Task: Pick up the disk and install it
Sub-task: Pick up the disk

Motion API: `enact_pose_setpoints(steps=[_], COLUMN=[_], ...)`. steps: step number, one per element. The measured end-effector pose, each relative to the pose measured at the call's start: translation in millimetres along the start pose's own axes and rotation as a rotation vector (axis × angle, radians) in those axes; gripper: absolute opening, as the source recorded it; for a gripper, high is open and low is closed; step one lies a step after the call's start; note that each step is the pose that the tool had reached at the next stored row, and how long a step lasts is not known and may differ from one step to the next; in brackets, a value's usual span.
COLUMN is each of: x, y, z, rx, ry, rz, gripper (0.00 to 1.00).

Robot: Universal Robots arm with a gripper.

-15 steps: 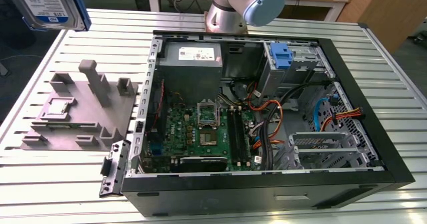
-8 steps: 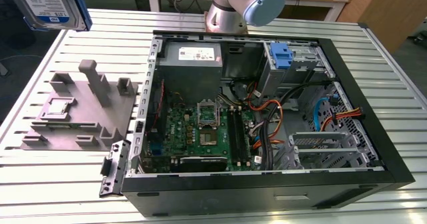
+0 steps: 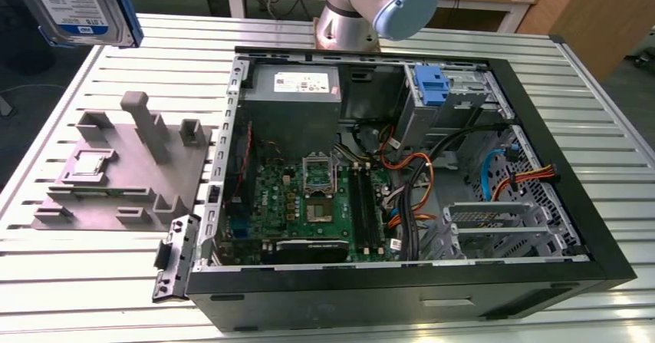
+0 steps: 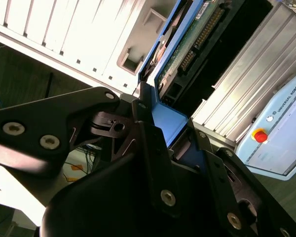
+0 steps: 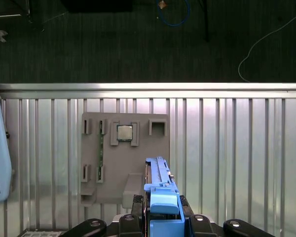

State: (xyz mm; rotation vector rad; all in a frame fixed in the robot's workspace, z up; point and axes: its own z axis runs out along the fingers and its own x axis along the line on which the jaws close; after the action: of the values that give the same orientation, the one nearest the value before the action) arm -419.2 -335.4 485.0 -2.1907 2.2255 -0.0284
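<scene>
Cropped at the upper corner on the exterior view's left: the disk (image 3: 77, 9), its label (image 3: 72, 5) and blue rail (image 3: 123, 13) only partly in frame; cut by that view's top edge as well, the arm (image 3: 373, 9), seen no higher than one joint; in the first wrist view, near end of the disk (image 5: 160, 182) clamped out of sight inside the gripper (image 5: 161, 203), gripper body sliced by the frame edge; in the second wrist view, far end of the disk (image 4: 187, 44) out of frame, teach pendant (image 4: 281, 133) clipped at the border.
</scene>
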Motion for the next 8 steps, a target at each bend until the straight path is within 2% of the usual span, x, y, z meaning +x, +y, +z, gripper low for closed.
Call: enact_pose_setpoints(steps=[8], x=[2.9], y=[-2.8], z=[0.1], rx=[0.0000], ry=[0.0000], rz=[0.000], gripper=[0.37])
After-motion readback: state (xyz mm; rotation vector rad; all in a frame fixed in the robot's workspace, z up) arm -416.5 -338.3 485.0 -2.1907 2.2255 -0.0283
